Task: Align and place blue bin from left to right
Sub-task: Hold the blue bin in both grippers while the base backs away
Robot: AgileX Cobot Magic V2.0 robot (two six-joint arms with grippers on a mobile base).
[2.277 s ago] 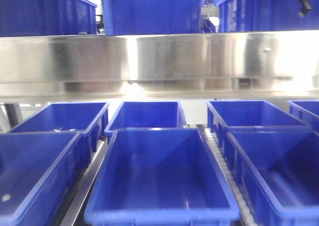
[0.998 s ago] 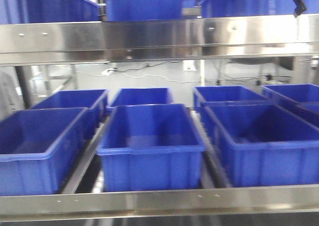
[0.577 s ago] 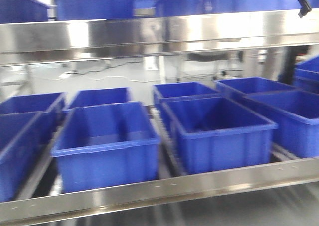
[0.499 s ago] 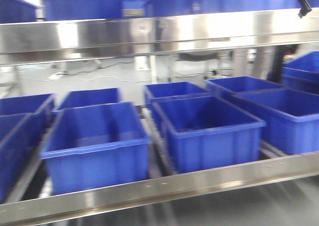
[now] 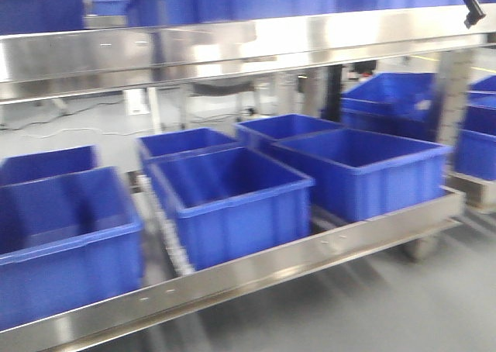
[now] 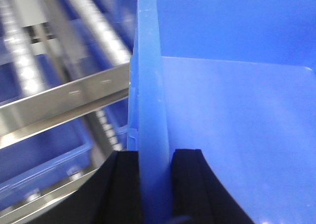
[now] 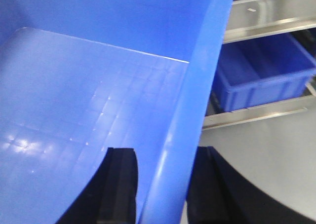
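Note:
The blue bin shows as a strip along the top edge of the front view, and in the wrist views, where its smooth inside fills most of the picture. My left gripper is shut on the bin's rim, one black finger inside the wall and one outside. My right gripper is shut on the opposite rim the same way, with the bin's floor to its left. The bin hangs between the two grippers, off the rack. Neither gripper shows in the front view.
A steel rack stands ahead and to the left, with a front rail and an upper shelf rail. Several blue bins sit on its lower shelf. More bins are stacked at the right. Grey floor lies in front.
The front view has pulled back from the rack and swung right. The shelf bins slid left and shrank, and the floor and the rack's right end came into sight.

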